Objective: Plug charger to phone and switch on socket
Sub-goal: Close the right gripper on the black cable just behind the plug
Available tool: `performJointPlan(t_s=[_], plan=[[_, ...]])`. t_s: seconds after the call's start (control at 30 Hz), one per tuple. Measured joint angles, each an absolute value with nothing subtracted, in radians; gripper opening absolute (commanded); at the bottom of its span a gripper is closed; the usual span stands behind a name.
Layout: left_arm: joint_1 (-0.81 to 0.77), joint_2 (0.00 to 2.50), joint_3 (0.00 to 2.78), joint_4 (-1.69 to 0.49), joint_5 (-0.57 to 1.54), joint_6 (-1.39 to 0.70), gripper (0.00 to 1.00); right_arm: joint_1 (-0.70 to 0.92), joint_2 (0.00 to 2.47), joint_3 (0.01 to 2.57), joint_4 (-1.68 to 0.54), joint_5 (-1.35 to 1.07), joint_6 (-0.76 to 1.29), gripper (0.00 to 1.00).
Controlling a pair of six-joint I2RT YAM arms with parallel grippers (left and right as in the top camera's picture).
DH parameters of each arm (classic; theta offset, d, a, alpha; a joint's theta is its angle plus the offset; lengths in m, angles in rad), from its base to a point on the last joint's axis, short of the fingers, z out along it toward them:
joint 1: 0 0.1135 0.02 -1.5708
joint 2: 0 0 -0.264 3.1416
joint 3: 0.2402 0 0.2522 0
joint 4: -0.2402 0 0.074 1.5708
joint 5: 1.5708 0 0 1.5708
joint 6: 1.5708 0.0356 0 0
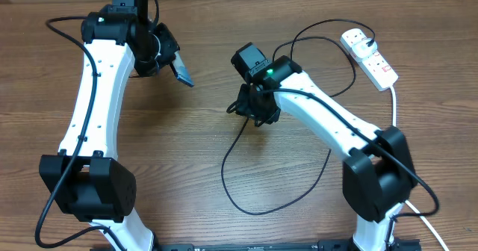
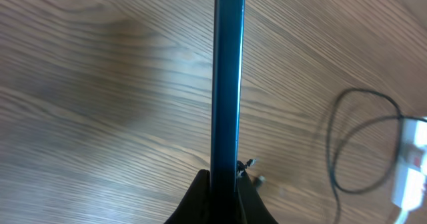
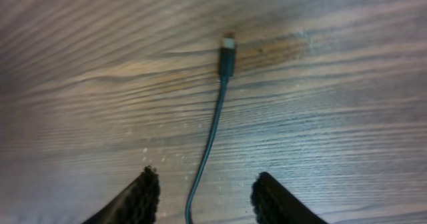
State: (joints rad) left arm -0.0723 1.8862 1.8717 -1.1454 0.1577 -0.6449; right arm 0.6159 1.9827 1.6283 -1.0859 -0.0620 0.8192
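Note:
The phone (image 1: 181, 73) hangs above the table at the back left, with my left gripper (image 1: 168, 60) shut on it. From the left wrist the phone (image 2: 227, 84) shows edge-on as a dark blue strip, clamped at its near end by the left gripper (image 2: 225, 179). The charger (image 1: 224, 170), a thin black cable, loops over the table's middle. Its small plug tip (image 3: 227, 51) lies flat on the wood. My right gripper (image 3: 207, 187) stands open low over the cable, which runs between the fingers (image 3: 143, 192) without touching them. The white socket (image 1: 368, 57) lies at the back right.
The socket's thick white cord (image 1: 394, 105) runs down the right side past the right arm's base. The charger's black cable curves in wide loops (image 1: 328, 49) between the right arm and the socket. The socket (image 2: 413, 167) shows blurred at the left wrist view's right edge.

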Motion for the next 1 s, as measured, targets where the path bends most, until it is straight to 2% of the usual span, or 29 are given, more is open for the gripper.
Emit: performJointPlan(t_s=[0.4,1.0], plan=[[-0.072,1.886,1.872,-1.159,0.093,-0.648,0.04,0.616,2.162,1.628,-0.992,-0.048,0.879,0.37],[-0.072,1.886,1.872,-1.161,0.092,-0.648,0.04,0.616,2.182,1.628,-0.935,0.042,0.886,0.33]])
